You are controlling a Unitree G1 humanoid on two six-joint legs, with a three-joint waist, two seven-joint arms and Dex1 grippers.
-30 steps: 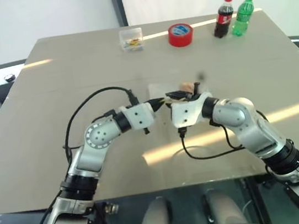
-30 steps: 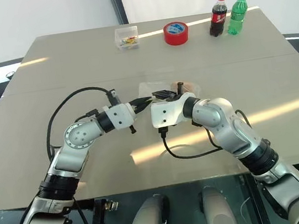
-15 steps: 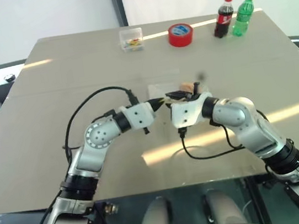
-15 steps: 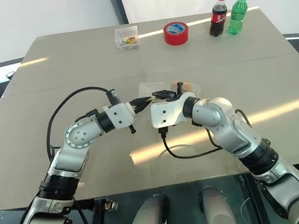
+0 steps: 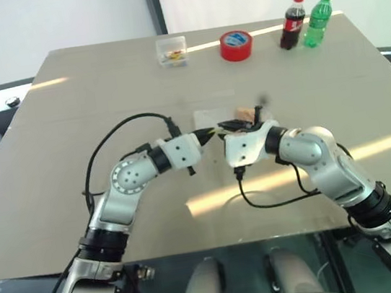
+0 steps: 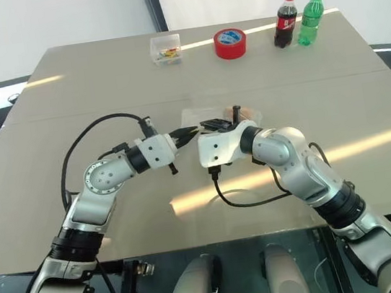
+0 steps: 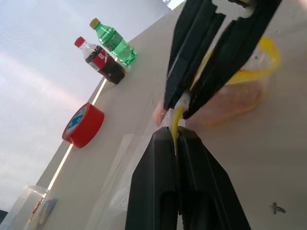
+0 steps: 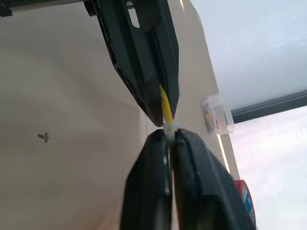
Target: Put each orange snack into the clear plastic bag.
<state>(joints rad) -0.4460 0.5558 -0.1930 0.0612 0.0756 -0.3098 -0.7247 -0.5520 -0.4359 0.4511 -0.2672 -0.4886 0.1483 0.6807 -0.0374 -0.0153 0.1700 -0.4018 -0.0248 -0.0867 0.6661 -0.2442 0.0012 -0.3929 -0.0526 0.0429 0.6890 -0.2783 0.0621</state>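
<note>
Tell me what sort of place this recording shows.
Probably a lab or office test room: one wide bare table by pale walls, with test props lined along its far edge, a tape roll, two bottles, a small box.

The right claw (image 8: pixel 169 139) has closed onto the clear plastic bag's (image 7: pixel 240 91) yellow seal strip.

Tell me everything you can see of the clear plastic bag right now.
The clear plastic bag is thin, transparent and crinkly, with a yellow seal strip along its mouth. It sits mid-table, its body lying on the surface, and pale orange shows through the film, so at least one orange snack looks to be inside. The left pincer and right pincer are both shut on the yellow strip, tip to tip, holding that edge up.
</note>
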